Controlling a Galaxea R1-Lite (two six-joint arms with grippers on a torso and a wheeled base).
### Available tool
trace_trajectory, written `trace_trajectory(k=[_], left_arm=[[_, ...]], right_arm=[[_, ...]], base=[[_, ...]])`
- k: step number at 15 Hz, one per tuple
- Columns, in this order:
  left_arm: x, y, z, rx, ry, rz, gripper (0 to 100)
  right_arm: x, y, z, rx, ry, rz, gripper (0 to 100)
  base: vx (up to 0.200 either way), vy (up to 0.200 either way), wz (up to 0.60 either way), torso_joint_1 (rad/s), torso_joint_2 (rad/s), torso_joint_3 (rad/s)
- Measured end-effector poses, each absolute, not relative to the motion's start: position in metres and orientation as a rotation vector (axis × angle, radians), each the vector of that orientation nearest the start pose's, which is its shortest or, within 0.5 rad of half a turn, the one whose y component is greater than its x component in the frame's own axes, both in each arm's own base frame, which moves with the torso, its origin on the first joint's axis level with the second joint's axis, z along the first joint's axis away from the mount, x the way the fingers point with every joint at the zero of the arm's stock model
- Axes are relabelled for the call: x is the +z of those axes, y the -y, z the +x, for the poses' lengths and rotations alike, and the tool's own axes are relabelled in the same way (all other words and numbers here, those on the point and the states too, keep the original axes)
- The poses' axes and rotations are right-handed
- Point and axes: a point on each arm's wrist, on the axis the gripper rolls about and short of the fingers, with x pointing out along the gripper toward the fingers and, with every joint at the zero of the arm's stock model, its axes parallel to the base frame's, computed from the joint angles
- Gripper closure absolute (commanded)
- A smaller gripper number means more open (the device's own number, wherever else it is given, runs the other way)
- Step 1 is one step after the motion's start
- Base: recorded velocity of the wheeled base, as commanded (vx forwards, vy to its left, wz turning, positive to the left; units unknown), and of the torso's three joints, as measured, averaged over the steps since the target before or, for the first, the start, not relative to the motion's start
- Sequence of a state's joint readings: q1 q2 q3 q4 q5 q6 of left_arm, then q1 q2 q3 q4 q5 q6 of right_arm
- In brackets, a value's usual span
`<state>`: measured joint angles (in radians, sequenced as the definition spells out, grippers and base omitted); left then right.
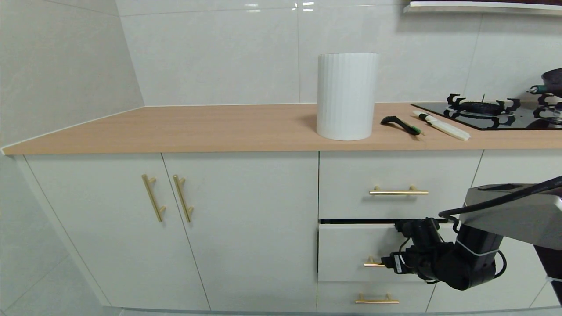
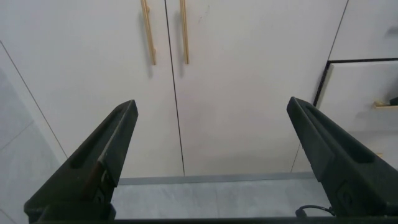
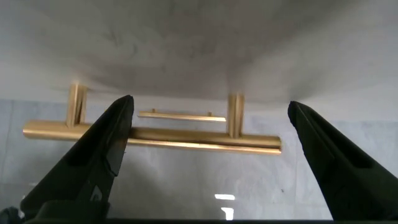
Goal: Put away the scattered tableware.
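Straddling the handle [image 3: 155, 138], fingers apart, the right hand [image 3: 209, 112] looks set to pull the ajar drawer [image 1: 347, 245] wider for the black utensil [image 1: 400, 123] and white utensil [image 1: 443, 126] lying on the worktop [image 1: 175, 127]; the left hand [image 2: 211, 104] hangs open.

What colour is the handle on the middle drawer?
The handle is brass gold, clearest in the right wrist view.

I saw open bench [image 1: 197, 127] at the white canister's [image 1: 347, 96] 9 o'clock. At its 3 o'clock, a peeler [image 1: 397, 123] and knife [image 1: 441, 125] crowded the gap before the hob [image 1: 483, 115]. My right tool [image 3: 210, 107] stood spread wide at the drawer handle [image 3: 186, 138].
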<state>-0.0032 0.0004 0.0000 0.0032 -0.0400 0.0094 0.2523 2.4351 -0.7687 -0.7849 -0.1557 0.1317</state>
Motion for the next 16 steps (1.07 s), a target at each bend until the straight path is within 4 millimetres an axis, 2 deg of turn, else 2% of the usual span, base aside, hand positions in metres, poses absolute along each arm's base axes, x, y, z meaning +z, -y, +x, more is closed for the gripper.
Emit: trace_trajectory(k=[3, 6, 8, 10, 11, 13, 16], left_arm=[[0.075, 0.001, -0.023, -0.043, -0.003, 0.010, 0], [0.075, 0.001, -0.023, -0.043, -0.003, 0.010, 0], [0.075, 0.001, -0.023, -0.043, -0.003, 0.010, 0], [0.075, 0.001, -0.023, -0.043, -0.003, 0.010, 0], [0.075, 0.001, -0.023, -0.043, -0.003, 0.010, 0], [0.075, 0.001, -0.023, -0.043, -0.003, 0.009, 0], [0.075, 0.001, -0.023, -0.043, -0.003, 0.010, 0]], right_arm=[[-0.035, -0.093, 0.316, 0.075, -0.916, -0.091, 0], [0.028, -0.099, 0.287, 0.124, -0.962, -0.117, 0], [0.076, -0.101, 0.269, 0.155, -0.901, -0.107, 0], [0.109, -0.101, 0.257, 0.173, -0.821, -0.081, 0], [0.118, -0.101, 0.256, 0.177, -0.782, -0.061, 0], [0.122, -0.104, 0.261, 0.177, -0.722, -0.033, 0], [0.101, -0.111, 0.283, 0.118, -0.674, -0.009, 0]], base=[[0.000, 0.000, 0.00, 0.000, 0.00, 0.000], [0.000, 0.000, 0.00, 0.000, 0.00, 0.000], [0.000, 0.000, 0.00, 0.000, 0.00, 0.000], [0.000, 0.000, 0.00, 0.000, 0.00, 0.000], [0.000, 0.000, 0.00, 0.000, 0.00, 0.000], [0.000, 0.000, 0.00, 0.000, 0.00, 0.000], [0.000, 0.000, 0.00, 0.000, 0.00, 0.000]])
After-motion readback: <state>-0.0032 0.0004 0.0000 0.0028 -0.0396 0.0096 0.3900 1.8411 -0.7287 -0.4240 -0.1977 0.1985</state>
